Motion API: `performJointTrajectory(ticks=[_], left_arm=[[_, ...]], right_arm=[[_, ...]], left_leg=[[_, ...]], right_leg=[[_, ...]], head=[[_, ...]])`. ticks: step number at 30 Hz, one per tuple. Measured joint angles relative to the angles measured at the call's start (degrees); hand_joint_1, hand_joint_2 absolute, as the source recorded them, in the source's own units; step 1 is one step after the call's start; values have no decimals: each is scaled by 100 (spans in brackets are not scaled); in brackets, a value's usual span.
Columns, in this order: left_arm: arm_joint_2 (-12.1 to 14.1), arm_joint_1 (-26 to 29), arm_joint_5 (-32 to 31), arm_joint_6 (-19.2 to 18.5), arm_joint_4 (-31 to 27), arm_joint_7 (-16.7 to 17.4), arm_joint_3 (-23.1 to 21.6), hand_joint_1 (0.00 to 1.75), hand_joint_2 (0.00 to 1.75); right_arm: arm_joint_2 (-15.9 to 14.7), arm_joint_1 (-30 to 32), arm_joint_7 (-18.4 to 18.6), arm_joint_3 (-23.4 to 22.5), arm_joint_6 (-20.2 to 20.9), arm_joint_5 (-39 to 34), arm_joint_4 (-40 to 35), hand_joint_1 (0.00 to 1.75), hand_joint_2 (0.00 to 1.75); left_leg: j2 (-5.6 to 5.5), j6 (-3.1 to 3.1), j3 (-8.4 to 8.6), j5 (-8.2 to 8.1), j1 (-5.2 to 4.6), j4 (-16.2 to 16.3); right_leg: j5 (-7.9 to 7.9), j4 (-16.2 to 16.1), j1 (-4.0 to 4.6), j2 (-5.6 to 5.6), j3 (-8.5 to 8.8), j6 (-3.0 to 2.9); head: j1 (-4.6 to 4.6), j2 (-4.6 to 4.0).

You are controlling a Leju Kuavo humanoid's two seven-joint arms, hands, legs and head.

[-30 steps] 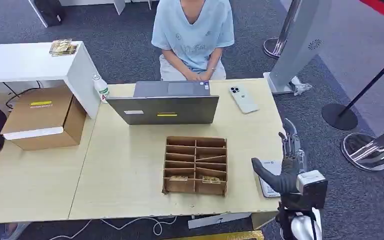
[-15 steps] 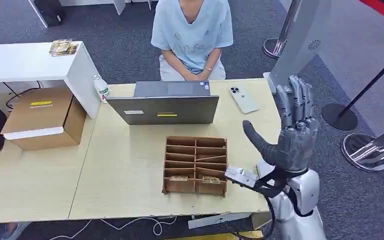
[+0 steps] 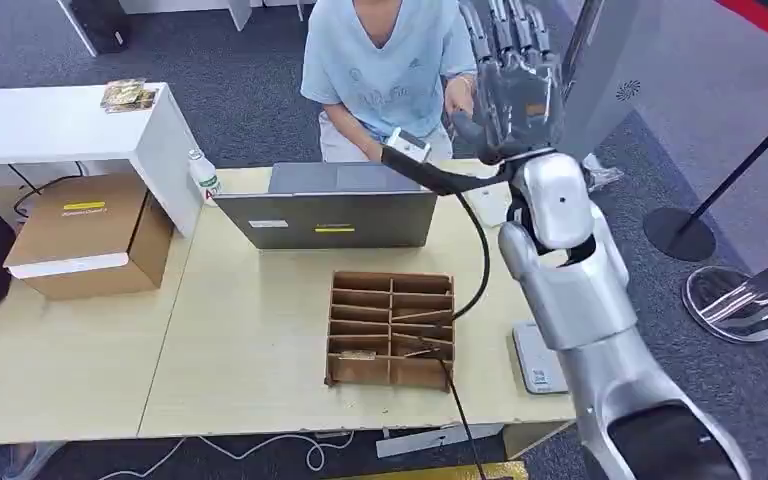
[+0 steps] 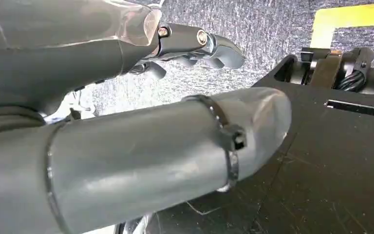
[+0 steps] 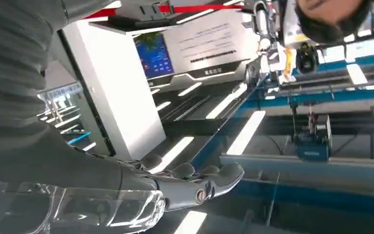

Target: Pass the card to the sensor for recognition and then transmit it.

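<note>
My right hand is raised high over the far side of the table, in front of the seated person. Its fingers are spread upward and hold nothing. In the right wrist view the same hand shows straight, empty fingers. A brown slotted card box stands mid-table, with cards in its front slots. The flat white-grey sensor lies at the table's right front edge, below my right forearm. My left hand hangs over grey carpet with loosely bent, empty fingers.
A grey laptop stands open between the card box and the person. A small bottle stands at the table's far left corner, a cardboard box on the left table. Stanchion bases stand on the right floor.
My right arm has swung up from low beside the table's right front edge to high in front of the person. The hand stayed empty with its fingers apart.
</note>
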Motion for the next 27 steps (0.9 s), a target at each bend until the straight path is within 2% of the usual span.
performJointTrajectory(ticks=[6,12,19,27], left_arm=[[4,0,0,-9,0,0,-15,0,0],[13,1,0,-4,0,2,-17,0,0],[33,5,0,2,0,2,-15,0,0],[37,23,0,22,0,2,-15,0,0]], right_arm=[[311,-1273,317,195,843,-9,1618,0,175],[649,-2081,433,269,1295,-81,2903,0,175],[824,-2496,448,276,1354,-227,3905,0,175],[826,-2583,431,241,1339,-448,4474,0,175]], left_leg=[[1,-2,-4,1,0,0],[1,-2,-8,1,0,0],[1,-2,-9,1,-1,0],[1,-2,-8,1,-1,3]], right_leg=[[0,3,0,2,-7,0],[0,2,0,2,-12,0],[0,0,0,2,-11,0],[1,-1,0,3,-12,0]], head=[[-4,0],[-4,0],[-4,0],[-4,0]])
